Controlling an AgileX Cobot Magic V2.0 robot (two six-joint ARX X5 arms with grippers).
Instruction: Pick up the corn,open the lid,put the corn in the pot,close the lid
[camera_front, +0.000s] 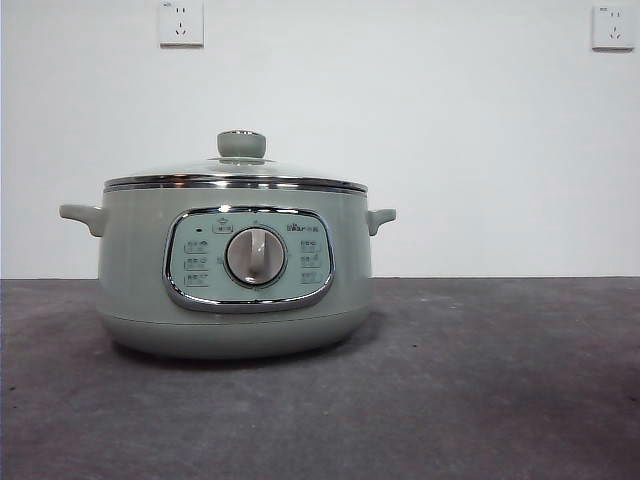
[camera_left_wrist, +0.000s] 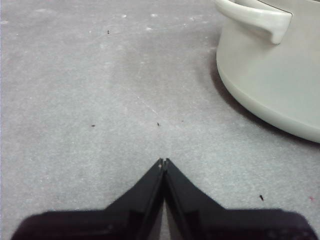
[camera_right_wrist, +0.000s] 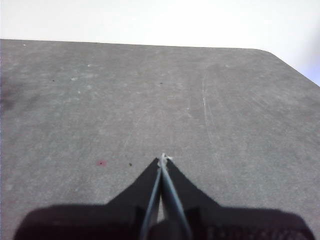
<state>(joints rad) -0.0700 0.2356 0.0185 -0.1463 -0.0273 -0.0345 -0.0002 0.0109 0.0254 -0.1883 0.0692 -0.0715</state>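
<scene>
**Pot closed, both grippers idle, corn not in view**

The pot (camera_front: 235, 270) stood left of centre in the front view, on the dark grey table (camera_front: 500, 400), with the lid (camera_front: 236, 175) seated flat on its rim and the knob (camera_front: 241, 144) upright at the top. No corn was visible in any of the three pictures; whether it lay inside the pot or outside the frames could not be told, though the glass showed nothing yellow from this low angle.

The left gripper (camera_left_wrist: 163, 161) had its jaws pressed together, holding nothing, over bare table. The pot's side handle (camera_left_wrist: 255, 17) and lower wall occupied the upper right of that picture, near but apart from the jaws. The right gripper (camera_right_wrist: 163, 158) was likewise closed and empty, facing open table out to a rounded table corner at the upper right of its picture.

Judgement: either the task had not begun or it was complete. If the corn remained to be picked, the step would call for locating it first, parting the jaws before descent, and gripping across the cob's middle to stop it rolling.

The pot was pale sage green, wide, with two small side handles, a chrome-framed panel and a round silver dial (camera_front: 255, 256).
</scene>
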